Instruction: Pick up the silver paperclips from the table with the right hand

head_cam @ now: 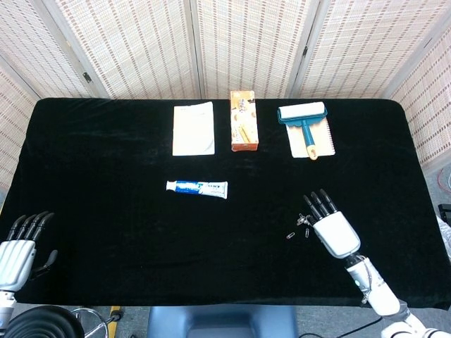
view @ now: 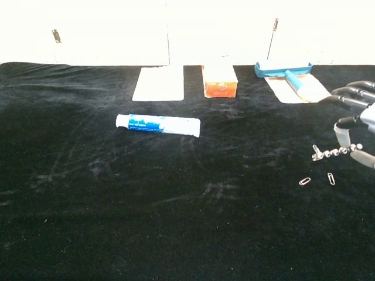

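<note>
A short chain of silver balls with paperclips (view: pixel 329 153) at its end hangs just above the black table (view: pixel 176 222), pinched between the thumb and a finger of my right hand (view: pixel 364 112). In the head view the chain (head_cam: pixel 306 220) shows at the left of the right hand (head_cam: pixel 332 229), near the front right of the table. Two loose silver paperclips (view: pixel 304 181) (view: pixel 331 178) lie on the cloth just in front of the chain; the head view shows them as clips (head_cam: pixel 290 235) (head_cam: pixel 308 232) beside the hand. My left hand (head_cam: pixel 17 246) is open over the front left table corner.
A blue-and-white toothpaste tube (head_cam: pixel 197 188) lies mid-table. Along the back stand a white notepad (head_cam: pixel 193 128), an orange box (head_cam: pixel 243 121) and a blue lint roller (head_cam: pixel 304 120) on a white sheet. Woven screens close off the back.
</note>
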